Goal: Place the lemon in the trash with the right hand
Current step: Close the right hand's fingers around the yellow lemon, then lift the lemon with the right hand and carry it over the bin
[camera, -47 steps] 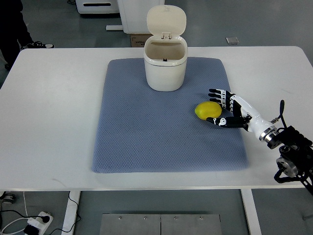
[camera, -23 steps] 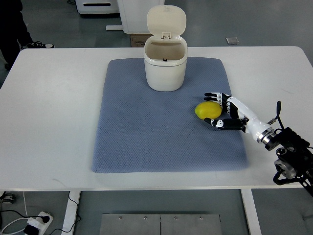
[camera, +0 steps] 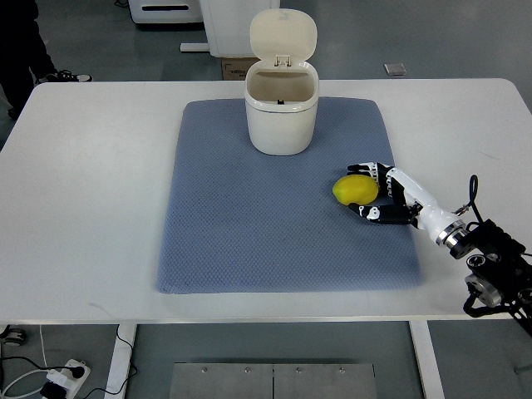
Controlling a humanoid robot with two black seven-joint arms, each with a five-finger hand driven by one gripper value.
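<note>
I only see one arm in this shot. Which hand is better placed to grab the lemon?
The right hand: its fingers already curl around the lemon on the blue mat. No left arm is in view.

White table [camera: 91, 199], blue-grey quilted mat [camera: 249, 216] lying flat on its middle. Small grey plate [camera: 394, 69] on floor behind table. Cardboard box [camera: 231, 66] near white cabinet [camera: 237, 25]. Power strip [camera: 62, 378] with cables on floor, lower left.
</note>
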